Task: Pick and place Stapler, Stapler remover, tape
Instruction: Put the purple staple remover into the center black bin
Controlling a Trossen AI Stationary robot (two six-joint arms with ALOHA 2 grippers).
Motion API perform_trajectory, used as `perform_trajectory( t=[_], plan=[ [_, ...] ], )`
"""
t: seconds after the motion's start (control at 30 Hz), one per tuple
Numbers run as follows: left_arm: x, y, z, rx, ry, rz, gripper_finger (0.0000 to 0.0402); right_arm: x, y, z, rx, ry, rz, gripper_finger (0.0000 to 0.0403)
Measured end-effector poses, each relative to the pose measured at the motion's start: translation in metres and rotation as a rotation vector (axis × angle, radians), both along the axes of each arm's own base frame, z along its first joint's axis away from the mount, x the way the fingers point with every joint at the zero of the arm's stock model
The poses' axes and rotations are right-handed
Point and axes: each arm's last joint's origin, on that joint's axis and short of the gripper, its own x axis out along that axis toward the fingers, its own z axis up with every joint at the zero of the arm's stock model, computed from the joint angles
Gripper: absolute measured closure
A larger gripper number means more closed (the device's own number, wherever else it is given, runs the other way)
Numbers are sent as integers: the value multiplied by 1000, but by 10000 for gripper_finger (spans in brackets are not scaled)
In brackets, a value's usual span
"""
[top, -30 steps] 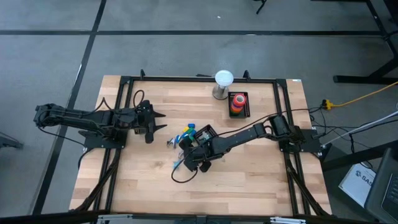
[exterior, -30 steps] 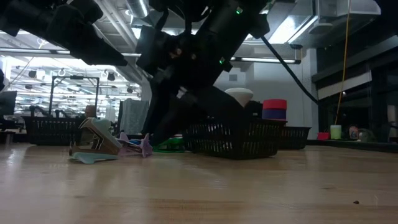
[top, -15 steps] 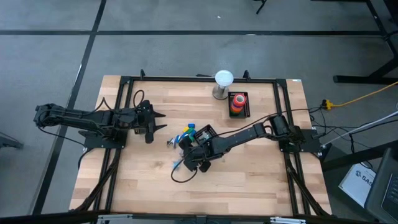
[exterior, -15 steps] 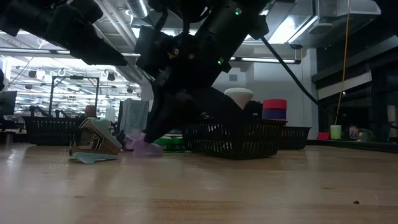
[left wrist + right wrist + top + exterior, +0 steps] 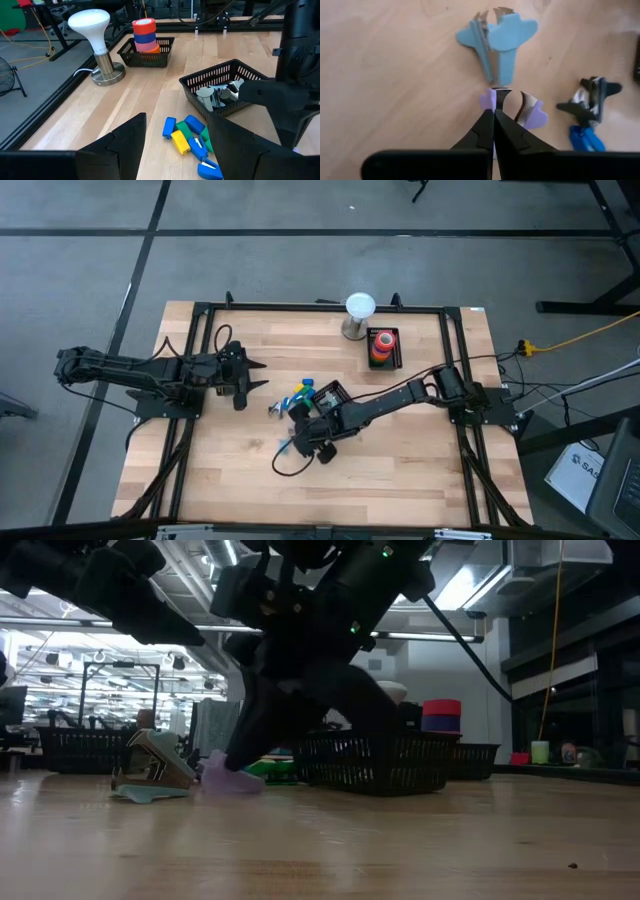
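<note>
Now right pincer (image 5: 493, 116) pinches purple stapler remover (image 5: 517, 110) flat.

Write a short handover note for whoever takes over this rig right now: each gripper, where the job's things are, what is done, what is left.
Right gripper: shut on the purple staple remover, low at the table's middle.
Left gripper: open, waiting at the table's left side.
Blue staple remover lies on the wood just beyond the purple one; a dark one lies beside it.
Tape rolls sit stacked in the small basket by the lamp.
The larger basket already holds metal items.
Done: tape placed. Left: lift the purple remover, then the others.
</note>
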Motion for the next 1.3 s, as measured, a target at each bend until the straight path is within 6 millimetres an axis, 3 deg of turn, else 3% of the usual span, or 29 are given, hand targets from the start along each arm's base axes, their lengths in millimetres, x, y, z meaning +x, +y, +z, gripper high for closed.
perform_trajectory(
  t=[0.43,1.07,1.3],
  plan=[
    [0,0,0,0,0,0,192,-10,18,35,81,-86,-94,401],
    [0,0,0,0,-1,1,192,-33,6,92,181,-102,-308,402],
    [0,0,0,0,0,0,192,-44,2,96,217,-28,-426,402]
  ],
)
